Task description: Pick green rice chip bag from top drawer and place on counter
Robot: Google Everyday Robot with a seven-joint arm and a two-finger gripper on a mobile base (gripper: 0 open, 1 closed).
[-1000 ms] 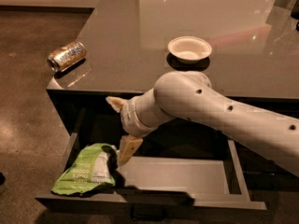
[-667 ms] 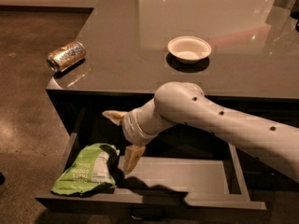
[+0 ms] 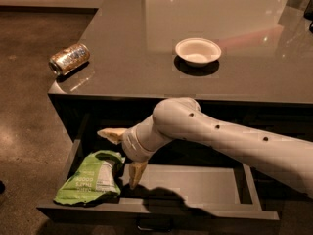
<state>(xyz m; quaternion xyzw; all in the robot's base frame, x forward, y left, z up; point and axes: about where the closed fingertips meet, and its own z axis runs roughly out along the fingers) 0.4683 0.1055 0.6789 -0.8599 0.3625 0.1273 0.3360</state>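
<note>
One tool (image 3: 122, 154), fingers spread wide, hangs inside the open drawer (image 3: 195, 186). The bag (image 3: 90, 177) lies flat at the drawer's can-side end, just beside the lower finger, its long axis slanting from the front corner up toward the tool. Above, the glossy table (image 3: 146, 67) carries a can (image 3: 69, 58) and a bowl (image 3: 198, 50), well apart, with room between.
</note>
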